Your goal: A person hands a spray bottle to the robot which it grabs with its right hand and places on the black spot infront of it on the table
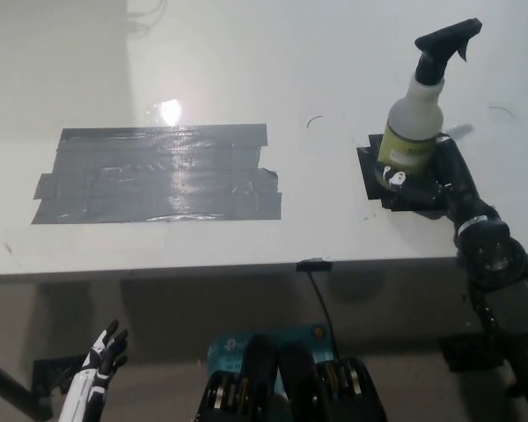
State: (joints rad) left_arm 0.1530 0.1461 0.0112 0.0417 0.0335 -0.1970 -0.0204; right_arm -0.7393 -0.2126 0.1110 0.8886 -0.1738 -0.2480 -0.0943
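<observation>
- The counter [317, 70] was a pale, glossy white surface seen from steeply above, with a bright glare spot near its middle and its front edge running across the lower part of the view.
- Below that edge lay darker floor, with a thin black cable [324, 303] dropping from a small clip at the rim.
- A wide patch of grey tape [158, 173], laid in overlapping strips, covered the left-centre of the counter.
- The black spot [374, 171], a small dark square, sat on the right side of the counter, well apart from the grey tape.
- The spray bottle [414, 119] stood over the black spot, leaning a little to the right, its translucent body carrying a yellow-green label and a black trigger head on top.
- The right hand [427, 171] was letting go of the bottle, fingers opening at its base, with the black forearm running down to the bottom right corner.
- Whether the bottle's base touched the spot could not be told, as the hand covered it.
- The left hand [101, 360] hung below the counter edge at lower left, fingers spread and holding nothing.
- A teal box [238, 347] showed on the floor below the counter edge.
</observation>
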